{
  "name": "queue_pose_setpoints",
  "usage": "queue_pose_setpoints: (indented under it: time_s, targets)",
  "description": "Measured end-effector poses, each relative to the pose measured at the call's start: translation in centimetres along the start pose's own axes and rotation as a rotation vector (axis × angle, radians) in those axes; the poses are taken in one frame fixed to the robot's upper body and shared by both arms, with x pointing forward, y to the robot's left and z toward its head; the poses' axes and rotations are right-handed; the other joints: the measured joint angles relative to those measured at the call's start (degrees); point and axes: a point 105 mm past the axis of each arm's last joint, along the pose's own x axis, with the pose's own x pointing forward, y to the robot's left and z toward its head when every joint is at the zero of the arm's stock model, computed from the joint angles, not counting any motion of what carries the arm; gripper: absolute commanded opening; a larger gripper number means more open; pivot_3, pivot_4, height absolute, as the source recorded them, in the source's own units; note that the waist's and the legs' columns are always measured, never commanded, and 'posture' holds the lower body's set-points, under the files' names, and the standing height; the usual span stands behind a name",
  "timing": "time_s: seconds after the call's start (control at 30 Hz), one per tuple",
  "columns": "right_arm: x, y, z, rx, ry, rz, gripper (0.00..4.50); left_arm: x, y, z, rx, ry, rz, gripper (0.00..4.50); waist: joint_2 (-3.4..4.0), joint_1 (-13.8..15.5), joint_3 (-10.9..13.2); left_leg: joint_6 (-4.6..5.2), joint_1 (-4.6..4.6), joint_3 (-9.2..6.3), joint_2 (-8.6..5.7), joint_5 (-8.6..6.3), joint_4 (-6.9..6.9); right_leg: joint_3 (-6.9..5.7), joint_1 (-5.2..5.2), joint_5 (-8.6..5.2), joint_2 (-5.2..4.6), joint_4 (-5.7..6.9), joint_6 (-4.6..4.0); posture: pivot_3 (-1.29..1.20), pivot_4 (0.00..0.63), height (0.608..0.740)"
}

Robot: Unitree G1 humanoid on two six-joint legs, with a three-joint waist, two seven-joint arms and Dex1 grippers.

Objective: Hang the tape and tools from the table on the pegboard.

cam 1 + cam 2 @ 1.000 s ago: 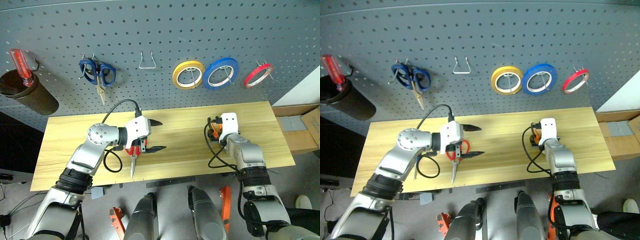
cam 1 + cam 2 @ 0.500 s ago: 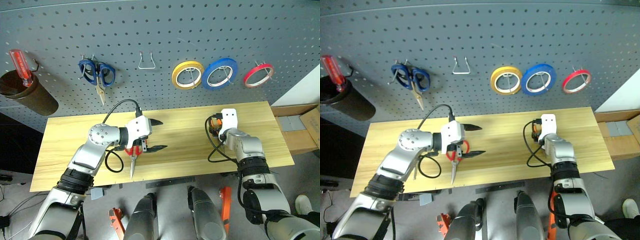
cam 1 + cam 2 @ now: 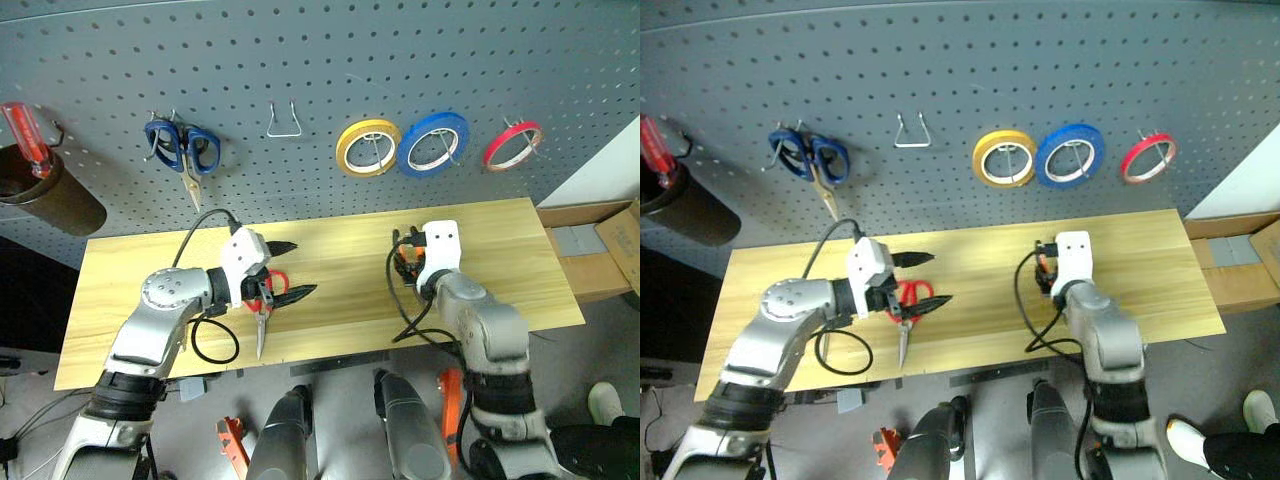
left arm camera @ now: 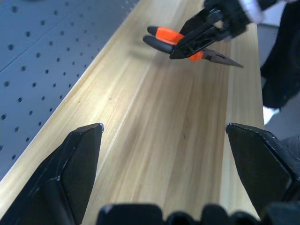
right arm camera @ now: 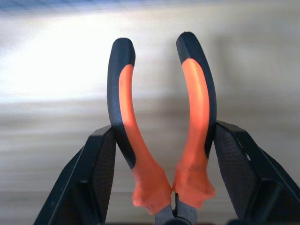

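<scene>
Here the right gripper (image 5: pixel 161 154) has its jaws clenched on the pliers (image 5: pixel 161 126): in the right wrist view one black finger (image 5: pixel 91 173) presses the outside of each orange-and-black handle, and the handle ends stick out beyond the fingertips toward 12 o'clock. In the left wrist view the pliers hang above the worktop (image 3: pixel 340 265) with their steel nose clear of the wood.

The left gripper (image 3: pixel 288 270) hovers over the left half of the worktop, jaws released and spread wide, nothing between them. The red-handled scissors (image 3: pixel 262 305) lie flat on the wood just under and behind those jaws, red loops by the fingers, blades pointing to 6 o'clock toward the worktop's near edge.

On the pegboard (image 3: pixel 320 60), the red tape ring (image 3: pixel 513 146) hangs on a hook at the 3 o'clock end, with the blue roll (image 3: pixel 432 144) and yellow roll (image 3: pixel 368 148) beside it toward 9 o'clock. Blue-handled scissors (image 3: pixel 182 152) hang further toward 9 o'clock.
</scene>
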Motion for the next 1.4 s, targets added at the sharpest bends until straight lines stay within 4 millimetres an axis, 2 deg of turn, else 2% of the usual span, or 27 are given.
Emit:
queue_pose_setpoints:
  time_s: [0.1, 0.2, 0.27, 0.43, 0.5, 0.67, 0.8, 1.13, 1.23, 1.4]
  targets:
    - [-2.5, 3.4, 1.8, 0.01, -0.1, 0.094, 2.66, -1.3, 0.1, -0.1, -0.049, -0.008, 0.06, 4.5, 0.0, 0.12, 0.0, 0.12, 0.01, 0.0, -0.02, -0.06, 0.03, 0.02, 0.0, 0.0, -0.01, 0.05, 0.0, -0.11, 0.335, 0.74]
    - [-4.1, 5.4, 4.2, -0.014, -0.212, 0.158, 2.66, -2.2, 0.5, 0.0, -0.059, -0.018, 0.124, 4.5, -0.02, 0.4, -0.02, 0.02, 0.04, -0.08, -0.02, 0.0, 0.04, -0.06, 0.01, 0.03, -0.01, 0.08, -0.06, -0.1, 0.325, 0.74]
    - [-4.5, 6.1, 5.8, -0.033, -0.274, 0.178, 2.66, -2.7, 1.2, 0.4, -0.049, -0.033, 0.172, 4.5, -0.04, 0.62, -0.03, -0.07, 0.07, -0.16, -0.02, 0.06, 0.04, -0.18, 0.02, 0.09, -0.01, 0.15, -0.14, -0.09, 0.317, 0.74]
    - [-4.7, 6.4, 11.7, -0.065, -0.483, 0.178, 2.66, -4.1, 2.4, 1.9, -0.037, -0.123, 0.241, 4.5, -0.09, 0.88, -0.09, -0.23, 0.15, -0.2, -0.03, 0.2, 0.01, -0.37, 0.02, 0.18, 0.02, 0.27, -0.3, -0.06, 0.297, 0.74]
    - [-4.5, 6.5, 12.9, -0.068, -0.526, 0.186, 2.66, -4.5, 2.7, 2.4, -0.043, -0.152, 0.252, 4.5, -0.12, 0.98, -0.14, -0.25, 0.19, -0.18, -0.04, 0.21, 0.0, -0.39, 0.02, 0.19, 0.05, 0.27, -0.31, -0.04, 0.29, 0.74]
    - [-3.3, 7.7, 14.0, -0.077, -0.559, 0.241, 2.66, -5.3, 2.8, 3.3, -0.041, -0.202, 0.268, 4.5, -0.17, 1.25, -0.2, -0.45, 0.19, -0.08, -0.03, 0.32, -0.02, -0.36, 0.0, 0.19, 0.06, 0.21, -0.32, -0.01, 0.27, 0.74]
    - [-3.5, 9.0, 15.4, -0.079, -0.622, 0.292, 2.66, -5.9, 2.7, 3.3, -0.035, -0.207, 0.296, 4.5, -0.2, 1.74, -0.36, -0.47, 0.2, -0.09, -0.02, 0.33, -0.09, -0.38, -0.03, 0.19, 0.06, 0.15, -0.32, 0.01, 0.251, 0.74]
    - [-2.8, 11.8, 17.0, -0.122, -0.676, 0.428, 2.66, -6.3, 3.6, 3.9, -0.01, -0.251, 0.38, 4.5, -0.7, 2.26, -2.61, -0.54, 0.23, -0.13, -0.08, 0.37, -0.09, -0.41, 0.0, 0.2, 0.09, 0.16, -0.33, 0.02, 0.209, 0.74]
    - [-2.7, 13.0, 18.1, -0.134, -0.701, 0.466, 2.66, -6.7, 4.2, 4.8, 0.006, -0.285, 0.419, 4.5, -0.71, 2.23, -2.86, -0.59, 0.33, -0.04, -0.11, 0.4, -0.09, -0.41, 0.0, 0.26, 0.11, 0.21, -0.44, 0.02, 0.202, 0.74]
    - [-2.6, 14.9, 20.1, -0.162, -0.758, 0.53, 2.66, -7.0, 4.6, 4.4, -0.009, -0.3, 0.447, 4.5, -0.71, 2.2, -3.59, -0.64, 0.37, -0.01, -0.08, 0.42, -0.09, -0.42, 0.0, 0.28, 0.18, 0.26, -0.46, 0.02, 0.199, 0.74]
